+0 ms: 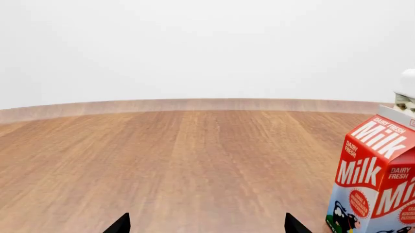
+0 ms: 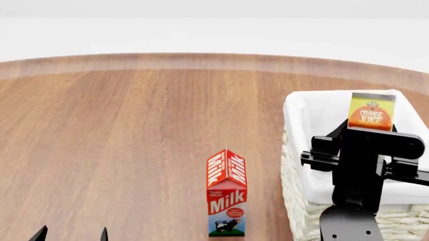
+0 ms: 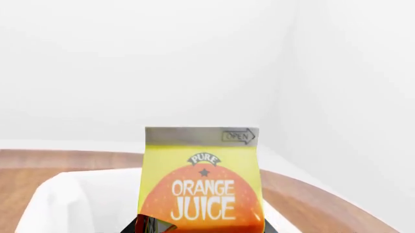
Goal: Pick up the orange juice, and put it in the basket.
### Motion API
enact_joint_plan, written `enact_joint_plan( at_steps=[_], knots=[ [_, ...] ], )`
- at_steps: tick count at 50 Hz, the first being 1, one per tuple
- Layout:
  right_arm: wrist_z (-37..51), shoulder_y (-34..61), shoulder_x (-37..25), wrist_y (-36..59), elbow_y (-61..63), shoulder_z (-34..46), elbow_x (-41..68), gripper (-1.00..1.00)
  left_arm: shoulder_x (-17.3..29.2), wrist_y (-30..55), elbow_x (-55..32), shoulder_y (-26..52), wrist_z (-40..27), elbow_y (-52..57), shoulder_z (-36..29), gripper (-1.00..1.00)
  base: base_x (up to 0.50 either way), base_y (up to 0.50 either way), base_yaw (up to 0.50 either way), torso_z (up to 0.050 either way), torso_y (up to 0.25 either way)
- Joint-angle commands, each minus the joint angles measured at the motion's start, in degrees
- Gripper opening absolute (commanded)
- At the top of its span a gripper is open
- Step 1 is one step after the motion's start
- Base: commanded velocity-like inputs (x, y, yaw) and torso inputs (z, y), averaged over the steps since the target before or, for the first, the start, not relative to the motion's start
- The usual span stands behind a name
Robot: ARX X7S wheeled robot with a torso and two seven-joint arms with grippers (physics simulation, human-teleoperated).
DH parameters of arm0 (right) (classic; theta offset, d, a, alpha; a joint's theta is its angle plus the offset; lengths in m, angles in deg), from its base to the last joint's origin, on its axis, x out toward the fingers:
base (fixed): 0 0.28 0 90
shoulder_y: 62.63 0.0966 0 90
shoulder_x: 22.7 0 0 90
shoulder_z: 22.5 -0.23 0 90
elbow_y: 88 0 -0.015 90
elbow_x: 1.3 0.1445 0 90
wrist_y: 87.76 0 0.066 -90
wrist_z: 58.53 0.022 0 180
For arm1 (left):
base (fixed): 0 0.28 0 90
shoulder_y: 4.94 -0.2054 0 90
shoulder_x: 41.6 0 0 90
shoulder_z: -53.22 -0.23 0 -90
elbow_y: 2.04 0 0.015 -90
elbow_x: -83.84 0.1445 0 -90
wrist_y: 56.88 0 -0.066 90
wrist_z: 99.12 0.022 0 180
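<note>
Wood-grained table is bearing a boxy milk carton left of the right pincer, which is gripping the yellow juice carton upright over the woven, cloth-lined basket, while the left pincer is hovering low, spread wide.

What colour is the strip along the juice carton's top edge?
Grey, with a small "OPEN" arrow on it, above the yellow face of the juice carton. The right wrist view shows it best.
</note>
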State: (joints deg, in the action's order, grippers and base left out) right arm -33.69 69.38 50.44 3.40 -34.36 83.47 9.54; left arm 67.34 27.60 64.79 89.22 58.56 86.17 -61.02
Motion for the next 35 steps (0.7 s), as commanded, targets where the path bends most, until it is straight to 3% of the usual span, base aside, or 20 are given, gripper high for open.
enact_joint_plan(
  at_steps=[1, 9, 10, 35],
  knots=[
    [-0.12, 1.99, 0.51, -1.29, -2.54, 0.27, -3.06, -1.0, 0.08, -0.05, -0.08, 0.04, -0.1, -0.02, -0.12, 1.0, 0.0, 0.0, 0.0, 0.0, 0.0],
    [-0.36, 2.63, 0.89, -1.52, -3.64, 0.46, -2.97, -1.0, 0.13, -0.08, -0.14, 0.07, -0.16, -0.03, -0.21, 1.0, 0.0, 0.0, 0.0, 0.0, 0.001],
    [-0.23, 2.68, 0.86, -1.14, -3.62, 0.58, -3.13, 1.0, 0.14, -0.09, -0.14, 0.07, -0.17, -0.03, -0.22, 1.0, 0.0, 0.0, 0.0, 0.0, 0.0],
    [0.39, -1.44, -0.93, 3.81, 7.62, 0.26, -1.71, 1.0, 0.3, -0.19, -0.31, 0.15, -0.37, -0.06, -0.47, 1.0, 0.0, 0.0, 0.0, 0.0, 0.0]
  ],
)
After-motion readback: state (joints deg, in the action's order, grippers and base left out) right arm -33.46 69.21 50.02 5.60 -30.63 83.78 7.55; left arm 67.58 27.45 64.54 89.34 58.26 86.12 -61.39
